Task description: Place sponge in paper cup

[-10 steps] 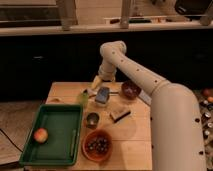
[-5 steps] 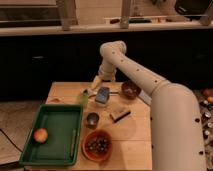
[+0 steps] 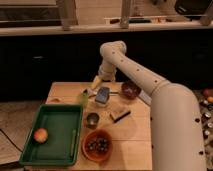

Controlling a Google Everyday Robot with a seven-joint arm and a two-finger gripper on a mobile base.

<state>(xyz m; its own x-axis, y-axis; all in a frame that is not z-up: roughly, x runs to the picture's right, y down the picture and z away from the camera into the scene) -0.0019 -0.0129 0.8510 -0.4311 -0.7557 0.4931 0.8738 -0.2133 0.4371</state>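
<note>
The blue-grey sponge (image 3: 102, 95) lies on the wooden table (image 3: 62, 91), near its middle back. A small pale paper cup (image 3: 87, 92) shows just left of it, next to a yellow-green cup (image 3: 82, 99). My gripper (image 3: 96, 83) hangs down from the white arm at the table's back. It is above and slightly left of the sponge, and does not touch it. I cannot tell whether it touches the paper cup.
A shiny metal cup (image 3: 92, 119) stands in front of the sponge, a tan block with a dark edge (image 3: 119, 114) to its right. A dark bowl (image 3: 131, 90) sits at the back right, an orange bowl (image 3: 97, 145) at the front. A green tray (image 3: 55, 131) holds an orange fruit (image 3: 40, 135).
</note>
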